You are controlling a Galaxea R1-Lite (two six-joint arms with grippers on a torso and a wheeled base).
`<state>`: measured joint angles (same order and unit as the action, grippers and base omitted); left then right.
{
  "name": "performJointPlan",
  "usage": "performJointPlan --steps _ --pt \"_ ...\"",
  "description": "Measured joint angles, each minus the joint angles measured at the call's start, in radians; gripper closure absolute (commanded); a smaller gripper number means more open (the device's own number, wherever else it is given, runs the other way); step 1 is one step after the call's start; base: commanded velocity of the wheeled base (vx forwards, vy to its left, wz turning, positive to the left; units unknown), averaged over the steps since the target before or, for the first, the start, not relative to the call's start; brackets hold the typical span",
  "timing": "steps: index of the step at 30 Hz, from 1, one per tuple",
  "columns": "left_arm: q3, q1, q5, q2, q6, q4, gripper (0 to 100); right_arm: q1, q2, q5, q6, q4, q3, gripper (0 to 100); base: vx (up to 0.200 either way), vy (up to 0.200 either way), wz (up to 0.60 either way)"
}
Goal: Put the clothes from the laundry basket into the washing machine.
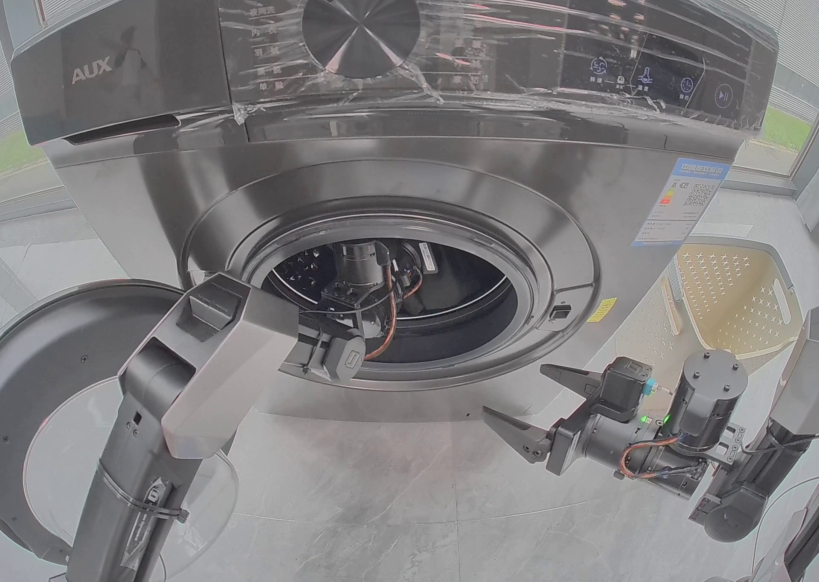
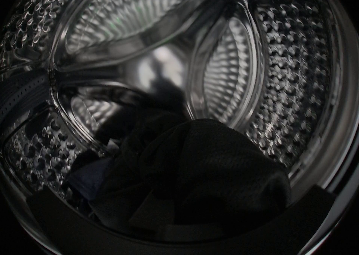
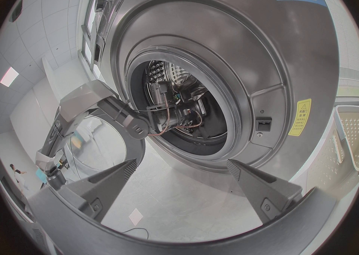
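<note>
Glossy dimpled metal drum – dark matt woven clothes

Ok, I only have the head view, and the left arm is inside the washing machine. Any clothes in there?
Observer: Yes. The left wrist view shows a dark garment heaped on the floor of the drum.
Operator: Just that one?
Observer: No, a bluish piece lies against it.
Operator: Is it full?
Observer: No, the back wall stands bare above the heap.
</note>
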<state>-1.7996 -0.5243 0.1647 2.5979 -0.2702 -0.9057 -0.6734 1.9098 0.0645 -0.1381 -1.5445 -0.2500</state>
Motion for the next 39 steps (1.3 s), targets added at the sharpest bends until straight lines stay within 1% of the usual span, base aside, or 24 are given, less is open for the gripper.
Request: performJointPlan --steps 3,5,7,11,12,15,18,23,24,25,26,28,32,34,36,37,38,39 --pt "-0.109 0.019 0.043 0.049 0.0 -0.004 100 -0.004 0.002 -0.001 0.0 0.0 0.0 0 0.0 0.0 0.0" --pt "-0.155 0.041 0.067 0.077 0.0 -0.003 100 -0.007 0.004 -0.006 0.0 0.0 0.0 0 0.0 0.0 0.0" --pt "-0.177 0.058 0.075 0.096 -0.001 -0.002 100 -0.01 0.008 -0.009 -0.002 0.0 0.0 0 0.0 0.0 0.0" --pt "-0.194 0.068 0.077 0.121 0.002 0.001 100 -0.012 0.014 -0.011 -0.003 0.0 0.0 0 0.0 0.0 0.0" --pt "-0.195 0.071 0.077 0.124 0.003 0.002 0 -0.013 0.014 -0.011 -0.003 0.0 0.0 0 0.0 0.0 0.0" --pt "-0.178 0.071 0.076 0.125 0.003 0.001 0 -0.013 0.017 -0.011 -0.003 0.0 0.0 0 0.0 0.0 0.0" --pt "-0.123 0.056 0.065 0.108 -0.001 0.009 0 -0.013 0.018 -0.011 -0.003 0.0 0.001 0 0.0 0.0 0.0" --pt "0.033 0.04 0.012 0.05 0.004 0.019 0 -0.013 0.019 -0.011 -0.003 0.0 0.001 0 0.0 0.0 0.0" --pt "0.068 0.034 -0.002 0.033 0.014 0.019 0 -0.013 0.02 -0.011 -0.003 0.0 0.001 0 0.0 0.0 0.0" --pt "0.112 0.028 -0.019 0.011 0.034 0.019 0 -0.012 0.02 -0.011 -0.003 0.0 0.001 0 0.0 0.0 0.0" --pt "0.131 0.026 -0.026 0.001 0.045 0.02 0 -0.012 0.02 -0.011 -0.003 0.0 0.001 0 0.0 0.0 0.0" --pt "0.193 0.023 -0.054 -0.033 0.083 0.02 0 -0.013 0.021 -0.011 -0.003 0.0 0.001 0 0.0 0.0 0.0" --pt "0.292 0.003 -0.112 -0.096 0.144 0.016 0 -0.013 0.021 -0.011 -0.003 0.0 0.001 0 0.0 0.0 0.0" --pt "0.338 -0.004 -0.151 -0.126 0.163 -0.001 0 -0.013 0.021 -0.011 -0.003 0.0 0.001 0 0.0 0.0 0.0" --pt "0.37 -0.013 -0.178 -0.145 0.174 -0.021 0 -0.014 0.021 -0.011 -0.003 0.0 0.0 0 0.0 0.0 0.0" --pt "0.384 -0.017 -0.19 -0.153 0.181 -0.029 0 -0.014 0.021 -0.011 -0.003 0.0 0.0 0 0.0 0.0 0.0" --pt "0.407 -0.022 -0.201 -0.165 0.198 -0.037 0 -0.013 0.021 -0.011 -0.003 0.0 0.0 0 0.0 0.0 0.0" --pt "0.414 -0.022 -0.203 -0.168 0.204 -0.037 0 -0.013 0.021 -0.011 -0.003 0.0 0.0 0 0.0 0.0 0.0"
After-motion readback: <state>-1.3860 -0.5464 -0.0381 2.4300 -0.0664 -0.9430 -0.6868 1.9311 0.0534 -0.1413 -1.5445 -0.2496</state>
